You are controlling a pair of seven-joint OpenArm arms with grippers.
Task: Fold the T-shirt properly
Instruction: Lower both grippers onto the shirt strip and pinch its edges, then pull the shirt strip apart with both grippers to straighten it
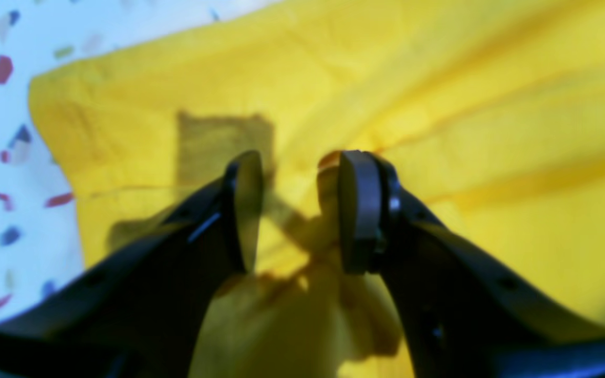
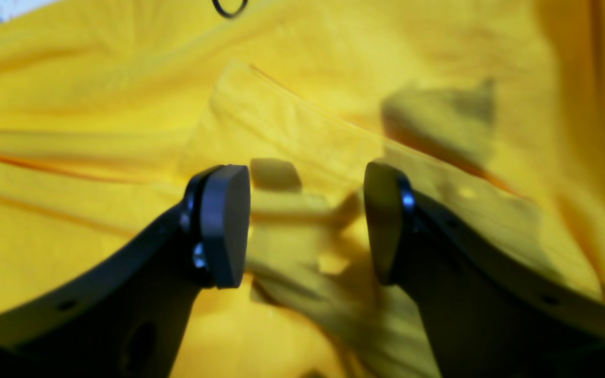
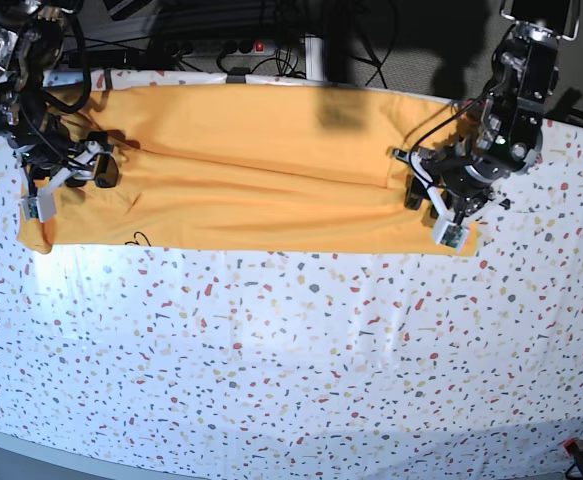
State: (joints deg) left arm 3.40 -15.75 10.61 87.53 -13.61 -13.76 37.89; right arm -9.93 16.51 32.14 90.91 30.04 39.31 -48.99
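Both arms reach down over the T-shirt (image 3: 251, 170); left gripper (image 1: 297, 210) and right gripper (image 2: 305, 226) gape apart, seemingly gripping nothing.

Both wrist views were soft and out of focus. In the left wrist view the T-shirt (image 1: 439, 131) ran off the top, right and bottom edges, and the left claw (image 1: 294, 210) hid the cloth beneath its fingers. In the right wrist view the black script at the top edge was cut off, only a loop showing. In the base view the right claw (image 3: 66, 172) was too small to read, and the tabletop (image 3: 291, 360) was cropped at the left and right sides.
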